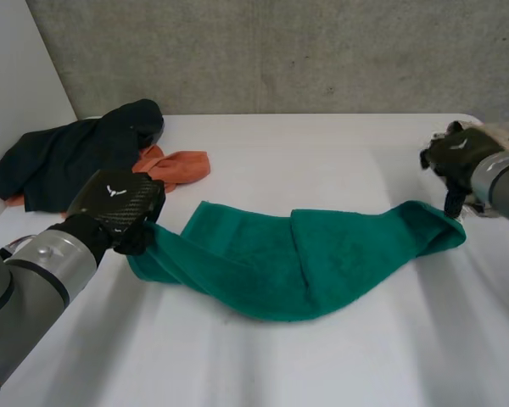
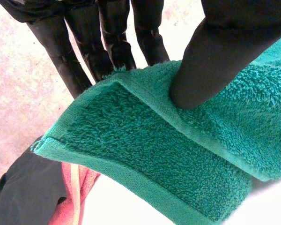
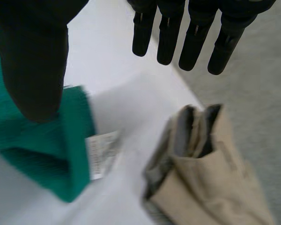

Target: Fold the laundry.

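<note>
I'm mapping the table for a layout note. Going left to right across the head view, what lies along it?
Dark crumpled garment → orange cloth → green terry towel → right hand at the towel's end.

Plain teal-green towel (image 1: 305,259), black garment (image 1: 68,157), orange cloth (image 1: 182,165) and beige garment (image 3: 210,173); white worktop (image 1: 322,161).

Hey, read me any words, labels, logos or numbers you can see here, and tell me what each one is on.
White tag at the corner of the green towel: print too blurred to read.
White tick-shaped mark on the back of the left hand, and another on the right hand: a sign, no letters.
No other text.
</note>
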{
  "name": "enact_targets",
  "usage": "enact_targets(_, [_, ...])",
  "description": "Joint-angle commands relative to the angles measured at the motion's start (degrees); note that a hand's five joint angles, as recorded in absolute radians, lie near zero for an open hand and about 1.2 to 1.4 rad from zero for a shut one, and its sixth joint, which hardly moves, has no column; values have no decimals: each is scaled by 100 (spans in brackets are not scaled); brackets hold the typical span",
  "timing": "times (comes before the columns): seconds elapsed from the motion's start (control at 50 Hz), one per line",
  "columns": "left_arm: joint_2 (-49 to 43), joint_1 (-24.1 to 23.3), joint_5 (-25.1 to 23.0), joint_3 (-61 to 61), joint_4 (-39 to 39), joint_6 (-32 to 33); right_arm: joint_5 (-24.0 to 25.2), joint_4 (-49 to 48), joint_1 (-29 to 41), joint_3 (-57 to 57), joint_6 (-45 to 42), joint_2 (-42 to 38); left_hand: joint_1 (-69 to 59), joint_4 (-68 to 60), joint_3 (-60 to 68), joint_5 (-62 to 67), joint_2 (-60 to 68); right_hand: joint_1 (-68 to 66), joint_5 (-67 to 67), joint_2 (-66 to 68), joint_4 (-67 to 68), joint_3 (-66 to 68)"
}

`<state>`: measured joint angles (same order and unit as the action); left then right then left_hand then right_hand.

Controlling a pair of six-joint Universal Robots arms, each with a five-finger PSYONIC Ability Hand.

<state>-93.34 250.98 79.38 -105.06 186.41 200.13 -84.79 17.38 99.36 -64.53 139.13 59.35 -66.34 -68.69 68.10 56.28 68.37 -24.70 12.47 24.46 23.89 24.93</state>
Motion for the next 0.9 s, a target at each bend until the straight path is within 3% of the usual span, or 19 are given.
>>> enact_targets(0.02, [44, 4, -10, -49, 9, 0, -363, -199, 181, 248, 395, -819, -1366, -1131, 1190, 1372, 1163, 32, 192, -8, 49, -54])
enact_targets(0.22, [35, 13, -2, -128, 18, -9, -766, -1246, 181, 879, 545, -1986, -1366, -1131, 1190, 1372, 1163, -219, 442, 242, 299, 196])
enact_targets(0.26, [53, 22, -2, -164, 18, 0, -873, -1228, 181, 1065, 527, -2164, -1366, -1131, 1190, 1372, 1163, -1390, 1613, 1413, 1471, 1367])
enact_targets(0.28, [53, 30, 7, -164, 18, 0, -899, -1211, 181, 1144, 527, -2225, -1366, -1131, 1190, 1372, 1163, -2864, 3087, 2887, 2944, 2841])
enact_targets(0.3, [62, 39, 16, -164, 18, 0, -882, -1211, 181, 1223, 536, -2243, -1366, -1131, 1190, 1372, 1163, -5504, 5727, 5527, 5584, 5481])
enact_targets(0.34, [114, 57, 33, -164, 18, 0, -838, -1211, 198, 1215, 527, -2130, -1366, -1131, 1190, 1372, 1163, -5530, 5753, 5554, 5611, 5507])
enact_targets(0.42, [342, 118, 51, -129, 9, 9, -680, -1316, 260, 900, 536, -1218, -1366, -1131, 1190, 1372, 1163, -5530, 5753, 5554, 5611, 5507])
enact_targets(0.52, [808, 364, 42, -58, 9, 9, -189, -1702, 181, 241, 763, 503, -1366, -1131, 1190, 1372, 1163, -5530, 5753, 5554, 5611, 5507])
enact_targets(0.64, [1449, 812, 7, -41, 9, -9, 207, -1677, -73, -15, 1326, 1368, -1366, -1131, 1190, 1372, 1163, -5530, 5753, 5554, 5611, 5507])
enact_targets(0.72, [1705, 953, -11, -128, -17, 0, 812, -1292, -504, -217, 1740, 2342, -1366, -1131, 1190, 1372, 1163, -5530, 5753, 5554, 5611, 5507])
enact_targets(0.8, [1767, 953, -11, -286, -52, 18, 1428, -467, -654, -244, 1731, 2862, -1366, -1131, 1190, 1372, 1163, -5530, 5753, 5554, 5611, 5507])
enact_targets(0.9, [1741, 901, -37, -471, -44, 18, 1737, 256, -768, -262, 1600, 2749, -1366, -1131, 1190, 1372, 1163, -5530, 5753, 5554, 5611, 5507])
